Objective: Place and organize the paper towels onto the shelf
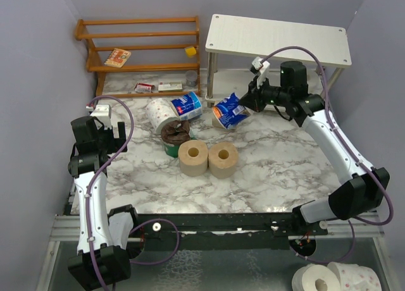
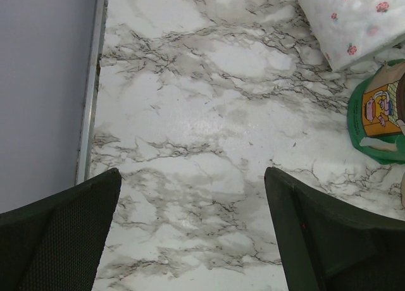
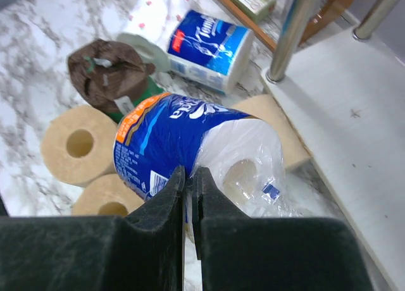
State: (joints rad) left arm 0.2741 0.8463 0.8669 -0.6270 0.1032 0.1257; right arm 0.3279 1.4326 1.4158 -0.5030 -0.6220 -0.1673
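Right gripper (image 3: 188,196): pinching wrapper of blue-wrapped roll (image 3: 171,145) beside shelf (image 3: 342,126), likely for placing.
Left gripper (image 2: 193,177): spread, idle over table (image 2: 221,82).

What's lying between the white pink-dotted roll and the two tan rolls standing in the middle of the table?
A green and brown snack bag lies there; the top external view shows it best.

Lab test booth: plain walls (image 1: 38,50), marble tabletop (image 1: 272,158).

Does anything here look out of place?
Yes. A crumpled snack bag lies among the paper towels, and two white rolls sit off the table, below its near edge. The right gripper seems to pinch the blue-wrapped roll by its wrapper.
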